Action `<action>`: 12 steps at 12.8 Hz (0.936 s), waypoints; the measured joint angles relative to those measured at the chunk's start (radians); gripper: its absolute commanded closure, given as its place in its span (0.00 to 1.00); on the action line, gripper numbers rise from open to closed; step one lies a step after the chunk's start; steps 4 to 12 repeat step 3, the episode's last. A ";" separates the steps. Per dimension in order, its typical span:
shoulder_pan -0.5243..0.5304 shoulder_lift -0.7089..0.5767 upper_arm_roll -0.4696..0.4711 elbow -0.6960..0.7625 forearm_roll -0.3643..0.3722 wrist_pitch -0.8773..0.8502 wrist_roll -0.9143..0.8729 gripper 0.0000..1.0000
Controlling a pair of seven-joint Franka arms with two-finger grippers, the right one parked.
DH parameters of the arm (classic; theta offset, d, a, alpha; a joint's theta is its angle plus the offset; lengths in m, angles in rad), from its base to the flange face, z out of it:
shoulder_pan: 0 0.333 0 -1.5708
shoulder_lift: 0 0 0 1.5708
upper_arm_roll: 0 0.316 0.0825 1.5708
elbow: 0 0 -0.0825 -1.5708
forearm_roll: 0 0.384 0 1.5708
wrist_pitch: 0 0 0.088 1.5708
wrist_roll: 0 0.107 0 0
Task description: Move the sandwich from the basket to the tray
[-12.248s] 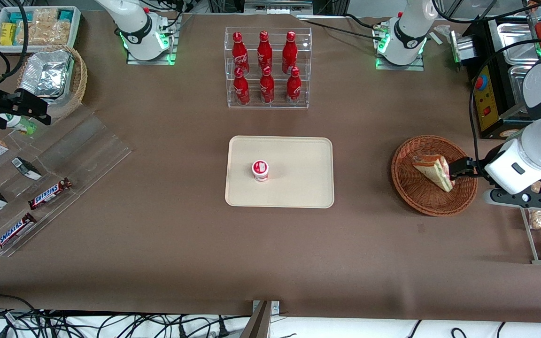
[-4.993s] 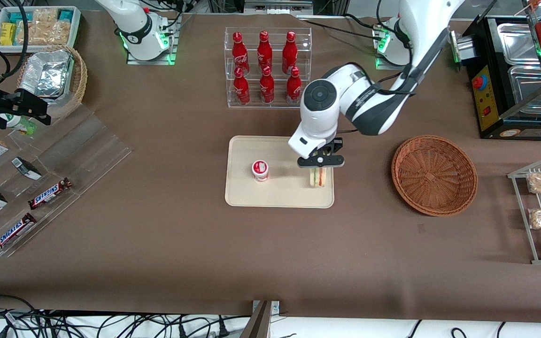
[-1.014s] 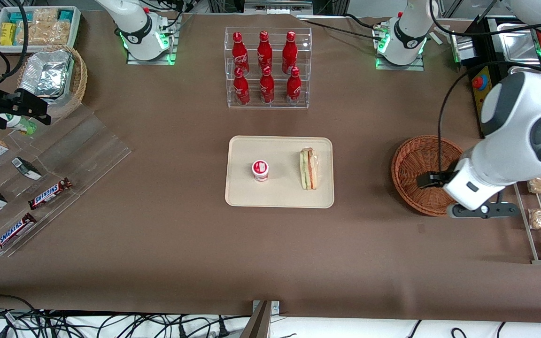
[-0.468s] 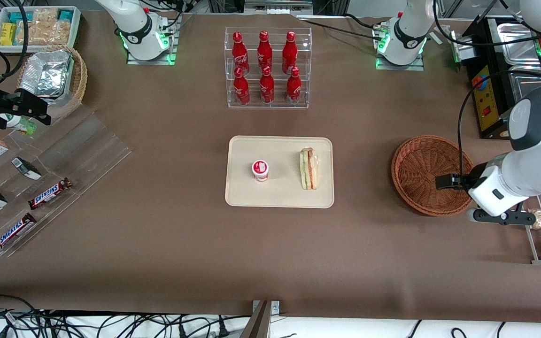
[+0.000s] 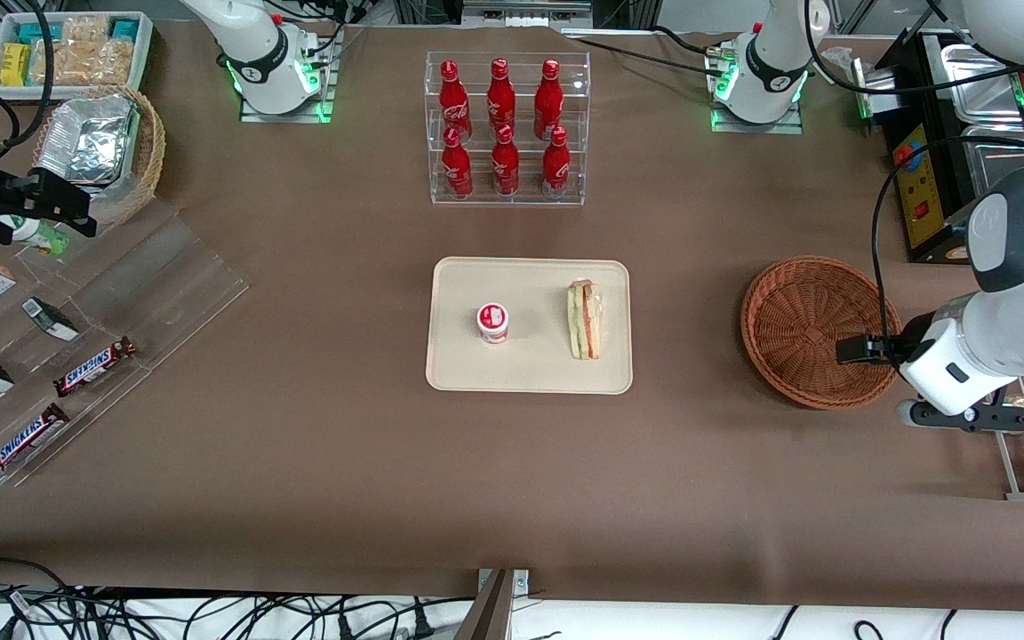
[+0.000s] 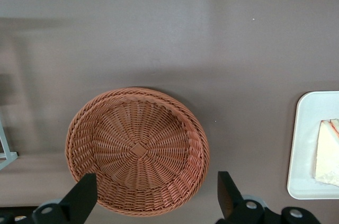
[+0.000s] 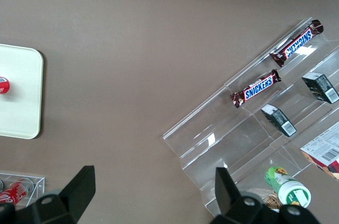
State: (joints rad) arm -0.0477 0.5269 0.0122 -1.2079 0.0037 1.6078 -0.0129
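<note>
The tray (image 5: pixel 530 276) lay mid-worktop (image 5: pixel 343 462), with the sandwich (image 5: pixel 584 320) on it at the end nearer the working arm and a small cup (image 5: pixel 492 322) beside it, apart. The basket (image 5: pixel 796 293) sat well apart from the tray, toward the working arm's end — nothing in it. The tool (image 5: pixel 841 349) hung over the basket's rim, fingers spread wide. A rack of bottles (image 5: pixel 505 129) stood farther from the front camera than the tray.
</note>
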 measured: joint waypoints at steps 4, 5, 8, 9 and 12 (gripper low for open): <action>-0.046 -0.012 0.070 0.003 -0.010 0.000 0.008 0.00; -0.046 -0.012 0.070 0.003 -0.010 0.000 0.008 0.00; -0.046 -0.012 0.070 0.003 -0.010 0.000 0.008 0.00; -0.046 -0.012 0.070 0.003 -0.010 0.000 0.008 0.00; -0.046 -0.012 0.070 0.003 -0.010 0.000 0.008 0.00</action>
